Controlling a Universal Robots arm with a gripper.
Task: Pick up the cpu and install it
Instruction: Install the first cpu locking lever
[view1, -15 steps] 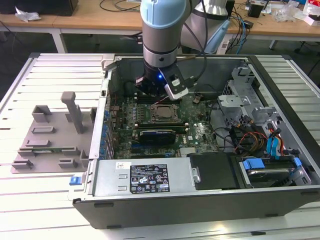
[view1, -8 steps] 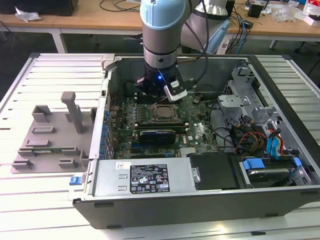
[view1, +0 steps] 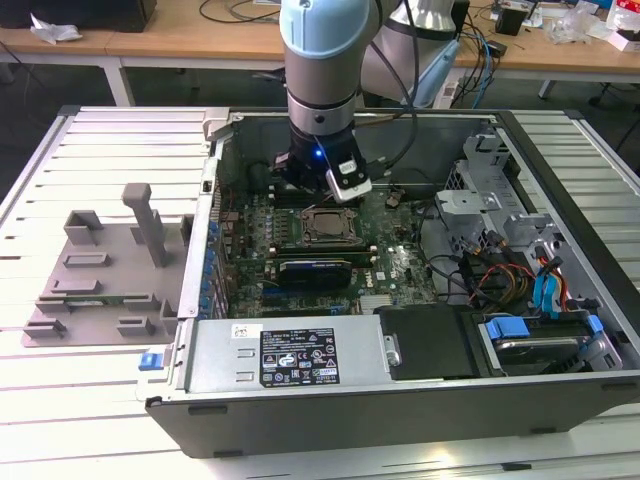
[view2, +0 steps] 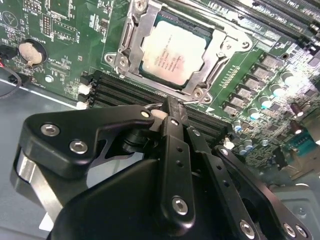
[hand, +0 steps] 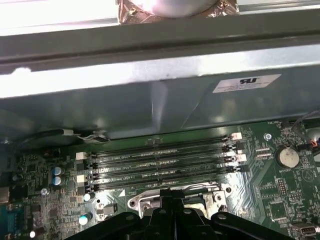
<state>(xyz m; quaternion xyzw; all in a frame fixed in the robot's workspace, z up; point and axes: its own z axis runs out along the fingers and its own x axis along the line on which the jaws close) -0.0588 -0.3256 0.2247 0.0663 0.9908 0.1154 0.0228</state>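
The cpu (view2: 172, 52), a flat square chip with a silver-grey top, lies seated in the open metal socket frame (view2: 131, 30) on the green motherboard. In the exterior view the cpu (view1: 327, 226) shows in the middle of the board inside the computer case. My gripper (view2: 172, 106) hovers just beside the socket, over the black memory slots (view2: 125, 95). Its black fingers (view2: 175, 150) stand together with nothing between them. In the first wrist view the fingertips (hand: 172, 201) meet in front of the socket's edge. The arm's wrist (view1: 320, 160) hangs over the board behind the socket.
The open computer case (view1: 215, 200) has steel walls all around, a power supply (view1: 290, 355) at the front and a drive cage with cables (view1: 520, 270) on the exterior view's right. A grey plastic fixture tray (view1: 100, 270) lies on the table at the exterior view's left.
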